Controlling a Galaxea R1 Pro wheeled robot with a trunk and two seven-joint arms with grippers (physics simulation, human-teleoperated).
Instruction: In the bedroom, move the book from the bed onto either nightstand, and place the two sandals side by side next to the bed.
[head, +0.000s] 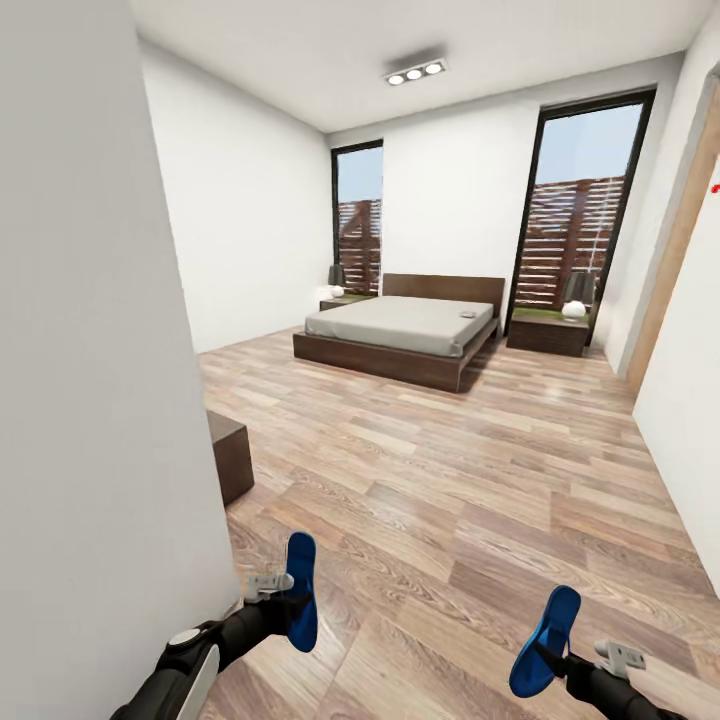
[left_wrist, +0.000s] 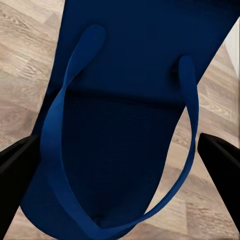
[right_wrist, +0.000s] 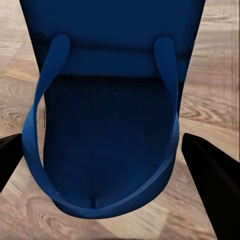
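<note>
White walls and a striped wood-plank floor (head: 450, 470) make up the bedroom, with a tall dark-framed window (head: 575, 215) at the far right and a narrower one (head: 358, 215) in the far corner. Against the far wall stands the bed (head: 400, 335), a pale grey mattress on a dark brown platform with a brown headboard. A small flat object (head: 467, 315) lies on the mattress near the headboard, too small to tell whether it is the book. One nightstand (head: 547, 332) sits just beside the bed on the right, carrying a white lamp (head: 574, 308); another nightstand (head: 338, 300) shows at the bed's far left corner. A low dark brown cabinet (head: 232, 455) juts out from behind the near white wall (head: 90, 380) on the left. A ceiling light (head: 414, 73) with three spots hangs overhead.

Low in the head view, the left gripper (head: 285, 600) is clamped on a blue sandal (head: 301, 590), which stands nearly upright above the floor. The right gripper (head: 560, 660) is clamped on the other blue sandal (head: 545, 640), tilted with its heel end up. Both sandals are well apart from the bed and from each other. In the left wrist view the sandal's (left_wrist: 125, 125) blue sole and strap lie between the dark fingers (left_wrist: 220, 155), floor behind. The right wrist view shows the same for its sandal (right_wrist: 107, 130) between its fingers (right_wrist: 212, 170).
</note>
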